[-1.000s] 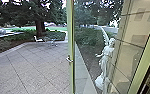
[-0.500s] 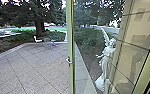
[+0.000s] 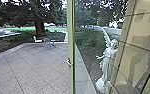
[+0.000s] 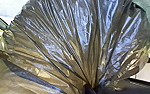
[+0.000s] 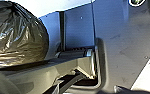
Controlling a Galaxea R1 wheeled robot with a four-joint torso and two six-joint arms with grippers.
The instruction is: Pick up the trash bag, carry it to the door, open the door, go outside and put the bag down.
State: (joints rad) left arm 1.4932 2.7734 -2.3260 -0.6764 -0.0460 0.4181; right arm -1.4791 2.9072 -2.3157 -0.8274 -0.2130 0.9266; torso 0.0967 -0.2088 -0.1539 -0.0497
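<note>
Paved yard (image 3: 28,67) spreads across the head view in pale slabs, running out to planted beds and a broad dark tree (image 3: 18,12). On the right, a tan wall (image 3: 141,32) crossed by dark joints rises at a slant. A tall pale-green door upright (image 3: 71,37) stands near the middle, with glass just to its right; behind the glass is a white statue (image 3: 106,67), one arm held out. The trash bag (image 4: 73,37), dark, shiny and full, is close before the left wrist camera, its folds fanning from one tight gather. The left gripper (image 4: 89,89) is at that gather, closed on the bag's bunched neck. In the right wrist view the rounded bag lies near the robot's own jointed bar; how the right gripper stands, I cannot tell. Farther off, a white chair (image 3: 37,40) sits beside a small table (image 3: 53,41). Smallest is the metal handle (image 3: 69,62) on the upright.
</note>
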